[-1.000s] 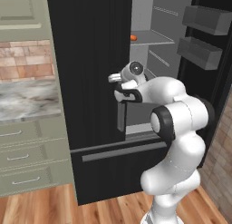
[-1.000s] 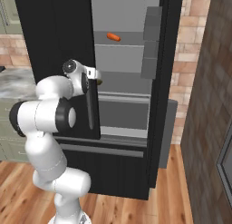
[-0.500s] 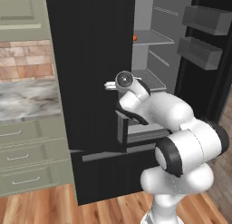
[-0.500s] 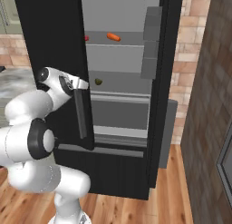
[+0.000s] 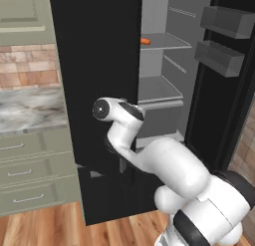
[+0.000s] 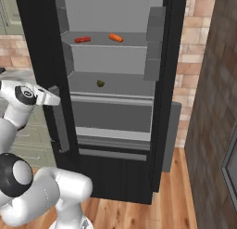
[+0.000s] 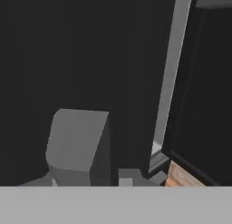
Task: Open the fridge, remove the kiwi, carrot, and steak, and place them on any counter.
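Inside the black fridge [image 6: 115,130], whose two doors both stand open, three small foods lie on the light grey shelves. On the upper shelf [image 6: 111,39] sit one red steak [image 6: 83,39] and one orange carrot [image 6: 116,37], near each other but apart, the steak to the left in the right base view. One shelf below lies a single dark olive kiwi [image 6: 100,83], alone. From the left base view the carrot [image 5: 145,41] peeks out beyond the left door's edge [image 5: 99,90]. Two dark bins [image 5: 226,22] hang on the inside of the right door, one above the other. Left of the fridge runs one stretch of marbled counter [image 5: 30,108] over sage-green drawers [image 5: 30,175], three silver handles showing. The white arm [image 5: 149,160] bends toward the left door at about mid-height, its hand end [image 6: 46,97] at that door's grey bar handle [image 6: 60,121]. Whether the gripper is released or clenched on the handle cannot be told; its tips are hidden.
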Motion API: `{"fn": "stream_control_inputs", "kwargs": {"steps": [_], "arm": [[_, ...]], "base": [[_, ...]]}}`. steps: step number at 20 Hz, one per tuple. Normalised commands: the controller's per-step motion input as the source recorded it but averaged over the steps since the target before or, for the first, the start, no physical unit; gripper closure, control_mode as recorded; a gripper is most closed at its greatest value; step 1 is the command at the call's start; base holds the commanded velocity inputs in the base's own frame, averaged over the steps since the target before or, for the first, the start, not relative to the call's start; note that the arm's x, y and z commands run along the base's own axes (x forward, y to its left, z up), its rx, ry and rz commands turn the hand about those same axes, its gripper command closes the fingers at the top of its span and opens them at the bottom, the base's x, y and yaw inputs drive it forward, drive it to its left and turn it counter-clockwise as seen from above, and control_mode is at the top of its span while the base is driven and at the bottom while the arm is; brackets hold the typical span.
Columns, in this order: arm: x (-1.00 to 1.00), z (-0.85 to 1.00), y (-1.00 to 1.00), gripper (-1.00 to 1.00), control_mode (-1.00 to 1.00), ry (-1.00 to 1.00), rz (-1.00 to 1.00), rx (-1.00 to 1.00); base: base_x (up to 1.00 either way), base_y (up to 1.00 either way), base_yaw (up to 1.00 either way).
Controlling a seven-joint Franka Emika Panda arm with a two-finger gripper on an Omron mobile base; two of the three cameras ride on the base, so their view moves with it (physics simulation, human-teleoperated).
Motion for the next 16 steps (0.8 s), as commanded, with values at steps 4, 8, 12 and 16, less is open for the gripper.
{"fn": "stream_control_inputs", "kwargs": {"steps": [4,8,12,16], "arm": [[-0.88,-0.09,0.2,-1.0,-1.0,0.0,-0.22,0.0],[-0.16,-0.24,-0.03,-1.0,-1.0,-0.01,0.01,0.01],[-0.88,-0.18,-0.05,-1.0,-1.0,-0.3,0.01,0.0],[-0.91,0.0,-0.05,-1.0,-1.0,-0.3,0.0,0.0]], "base": [[0.0,0.0,0.0],[0.0,0.0,0.0],[0.0,0.0,0.0],[0.0,0.0,0.0]]}}
